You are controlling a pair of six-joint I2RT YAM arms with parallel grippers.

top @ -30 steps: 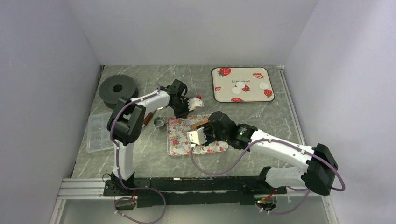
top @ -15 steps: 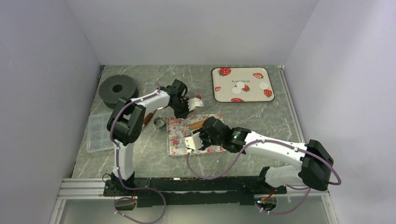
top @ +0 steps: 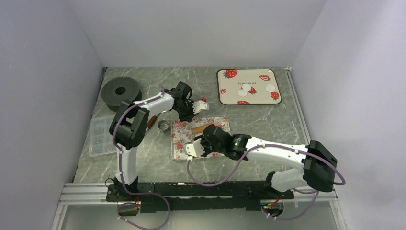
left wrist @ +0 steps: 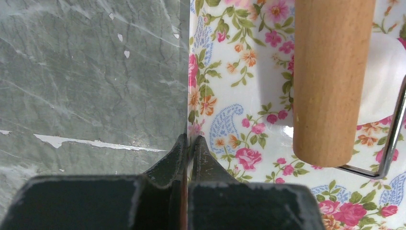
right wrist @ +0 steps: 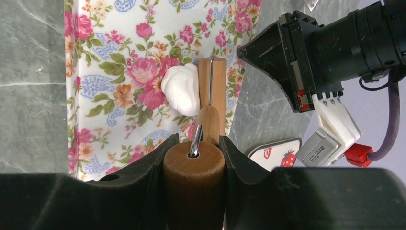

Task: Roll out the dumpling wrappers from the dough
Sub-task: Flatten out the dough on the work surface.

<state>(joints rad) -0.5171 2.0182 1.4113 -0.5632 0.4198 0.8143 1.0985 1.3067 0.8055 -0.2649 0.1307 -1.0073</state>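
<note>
A white dough lump point(right wrist: 182, 90) lies on the floral tray point(right wrist: 105, 72), touching the near side of the wooden roller point(right wrist: 214, 91). My right gripper point(right wrist: 194, 143) is shut on the roller's wooden handle point(right wrist: 194, 172). In the top view the right gripper point(top: 207, 136) hovers over the floral tray point(top: 184, 143) and hides the dough. My left gripper point(left wrist: 189, 143) is shut on the floral tray's edge point(left wrist: 187, 96), with the roller point(left wrist: 330, 81) and dough point(left wrist: 380, 91) to its right. Three dumpling wrappers point(top: 271, 87) rest on the strawberry tray point(top: 230, 100) at the back right.
A small metal ring cutter point(top: 164, 125) stands left of the floral tray. A black disc point(top: 120, 91) sits at the back left and a clear plastic box point(top: 100, 136) lies along the left side. White walls close in the marble table point(top: 143, 158).
My right arm has drawn the roller leftward and toward the near edge across the floral tray. The left gripper has stayed on the tray's edge.
</note>
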